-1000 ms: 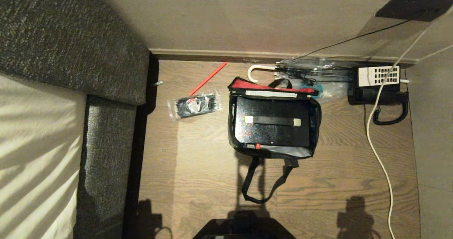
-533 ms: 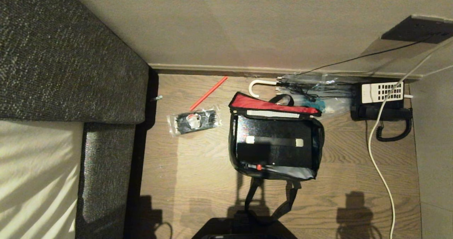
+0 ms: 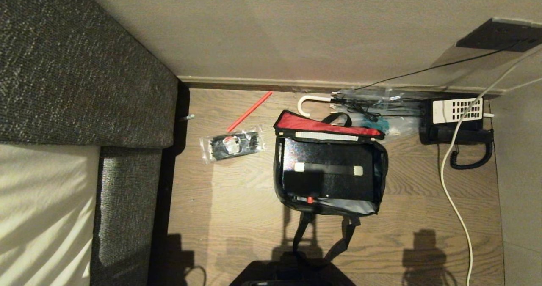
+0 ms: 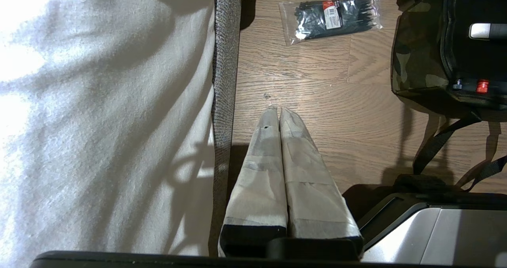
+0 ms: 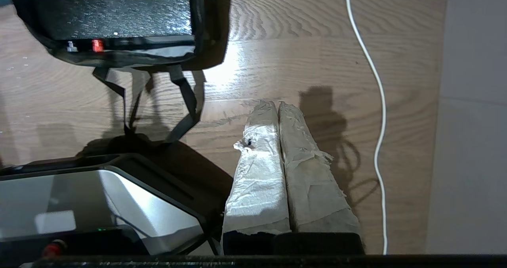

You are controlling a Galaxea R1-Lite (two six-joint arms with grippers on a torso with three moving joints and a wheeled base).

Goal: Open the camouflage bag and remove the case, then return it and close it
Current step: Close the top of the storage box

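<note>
The camouflage bag (image 3: 277, 171) is sitting open on the wood floor (image 3: 228, 201), pretty much in the middle of the head view, flap with the red lining folded back toward the wall. The case (image 3: 328, 182) is lying flat inside it, strap handle with the pale ends facing up and the little red latch on the edge nearest the robot. The bag's black strap handles (image 3: 296, 239) trail out across the floor toward the robot's base.

Just off to the bag's left there's a clear plastic packet (image 3: 232, 144) of black bits, with a red stick (image 3: 249, 106) beyond it near the skirting. Behind the bag, against the wall, a white-handled umbrella (image 3: 305, 102), and over to the right a black telephone (image 3: 455, 119) with a white keypad, plus a white cable (image 3: 455, 205) snaking down the floor. Grey sofa (image 3: 84, 66) fills the left side.

Neither arm is near the bag. Left gripper (image 4: 276, 111) hangs over the floor next to the sofa edge, fingers pressed together, holding nothing. Right gripper (image 5: 276, 104) is over bare floor between the bag's straps and the cable, also pressed together and empty.
</note>
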